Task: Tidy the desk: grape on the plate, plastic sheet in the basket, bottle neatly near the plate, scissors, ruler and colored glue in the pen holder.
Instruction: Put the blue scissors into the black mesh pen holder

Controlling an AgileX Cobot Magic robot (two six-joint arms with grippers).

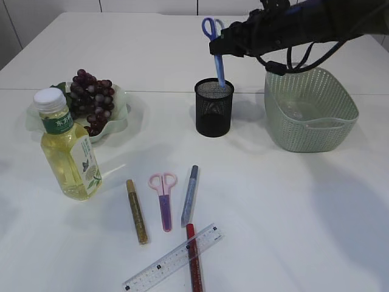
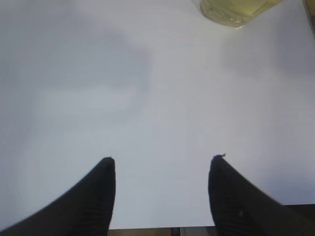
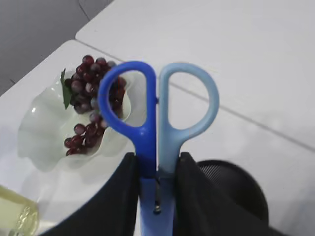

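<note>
The right end effector (image 1: pixel 220 47) grips the blue scissors (image 1: pixel 215 48) upright, tips entering the pen holder (image 1: pixel 214 107) at six o'clock; left end effector (image 2: pixel 162 169) hangs open.

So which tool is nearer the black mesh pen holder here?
Right. The right tool hangs directly above the pen holder, clamped on the blue scissors, blade tips at its mouth. The left tool hovers over bare table by the bottle.
</note>
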